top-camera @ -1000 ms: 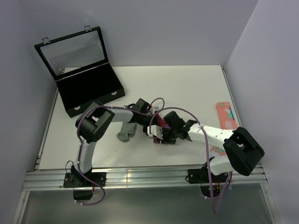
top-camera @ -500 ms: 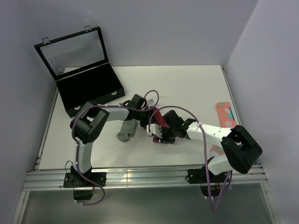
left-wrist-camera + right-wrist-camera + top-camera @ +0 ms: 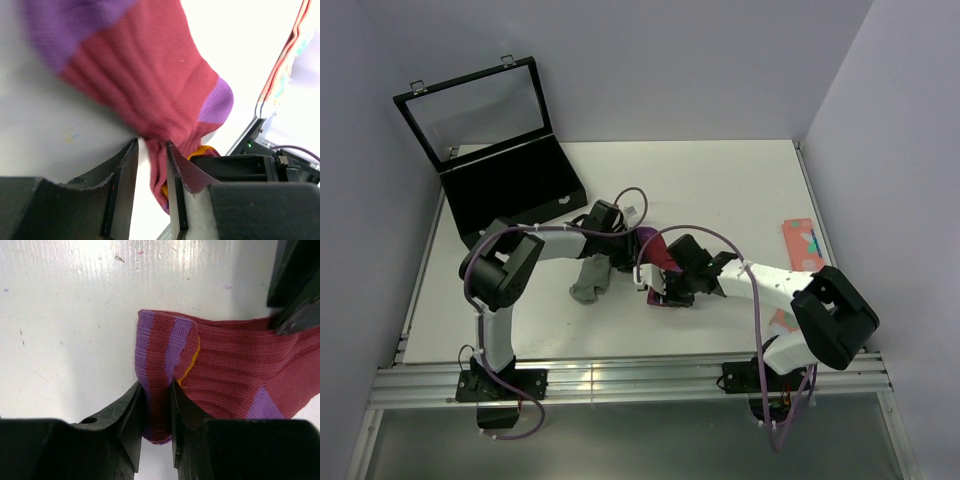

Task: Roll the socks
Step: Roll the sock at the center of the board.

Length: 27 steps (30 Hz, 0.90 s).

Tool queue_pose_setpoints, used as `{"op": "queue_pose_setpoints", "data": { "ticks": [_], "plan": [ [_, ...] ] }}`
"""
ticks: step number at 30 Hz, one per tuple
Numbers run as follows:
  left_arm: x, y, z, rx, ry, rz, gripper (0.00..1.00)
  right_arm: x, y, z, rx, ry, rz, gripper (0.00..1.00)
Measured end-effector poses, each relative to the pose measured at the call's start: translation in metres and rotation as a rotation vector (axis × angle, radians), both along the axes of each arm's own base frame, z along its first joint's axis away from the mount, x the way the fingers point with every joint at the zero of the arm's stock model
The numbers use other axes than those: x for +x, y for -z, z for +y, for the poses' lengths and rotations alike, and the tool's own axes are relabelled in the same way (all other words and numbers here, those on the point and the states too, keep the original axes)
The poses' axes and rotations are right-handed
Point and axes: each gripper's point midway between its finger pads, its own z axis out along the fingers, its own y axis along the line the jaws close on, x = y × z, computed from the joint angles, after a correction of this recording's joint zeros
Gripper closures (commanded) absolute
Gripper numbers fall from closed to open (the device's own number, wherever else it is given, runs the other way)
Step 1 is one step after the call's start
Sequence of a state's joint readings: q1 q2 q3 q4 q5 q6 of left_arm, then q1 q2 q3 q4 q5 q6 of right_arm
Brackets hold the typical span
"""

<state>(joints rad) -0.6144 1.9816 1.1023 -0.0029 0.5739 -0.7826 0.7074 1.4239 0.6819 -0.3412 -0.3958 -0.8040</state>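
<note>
The long magenta-red sock (image 3: 658, 256) lies mid-table, between both grippers. My left gripper (image 3: 637, 237) is slightly open at a bunched part of it; in the left wrist view the red fabric (image 3: 150, 75) runs down between the fingertips (image 3: 151, 145), with the purple heel and an orange bit behind. My right gripper (image 3: 661, 286) is shut on the sock's folded, purple-striped end (image 3: 157, 390); the rest of the sock (image 3: 235, 375) spreads to the right. The short grey sock (image 3: 590, 280) lies loose just left of the grippers, under the left forearm.
An open black case (image 3: 515, 190) with a glass lid stands at the back left. A salmon-pink sock with teal patches (image 3: 801, 244) lies near the right table edge. The left gripper's fingers (image 3: 295, 285) show at the top right of the right wrist view.
The left arm has drawn back to the left with its jaws slightly open, its elbow swinging left. The right gripper has stayed in place, still holding the folded end.
</note>
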Motion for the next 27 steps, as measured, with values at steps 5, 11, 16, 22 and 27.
{"op": "queue_pose_setpoints", "data": {
  "ticks": [5, 11, 16, 22, 27],
  "plan": [
    [0.01, 0.0, 0.012, 0.008, -0.047, -0.032, 0.65, 0.001, 0.0, -0.001, -0.002, 0.008, 0.036, 0.89],
    [0.01, -0.001, 0.023, 0.01, -0.085, -0.09, 0.65, 0.002, -0.001, -0.002, 0.002, 0.021, 0.111, 0.89],
    [0.004, -0.003, 0.031, 0.002, -0.105, -0.129, 0.66, 0.005, -0.003, -0.005, 0.007, 0.022, 0.223, 0.89],
    [-0.009, -0.01, 0.035, -0.025, -0.11, -0.207, 0.65, 0.017, -0.006, -0.016, -0.01, 0.036, 0.431, 0.88],
    [-0.02, -0.035, 0.013, -0.054, -0.051, -0.35, 0.64, 0.022, -0.007, -0.022, -0.023, 0.056, 0.57, 0.88]
  ]
}}
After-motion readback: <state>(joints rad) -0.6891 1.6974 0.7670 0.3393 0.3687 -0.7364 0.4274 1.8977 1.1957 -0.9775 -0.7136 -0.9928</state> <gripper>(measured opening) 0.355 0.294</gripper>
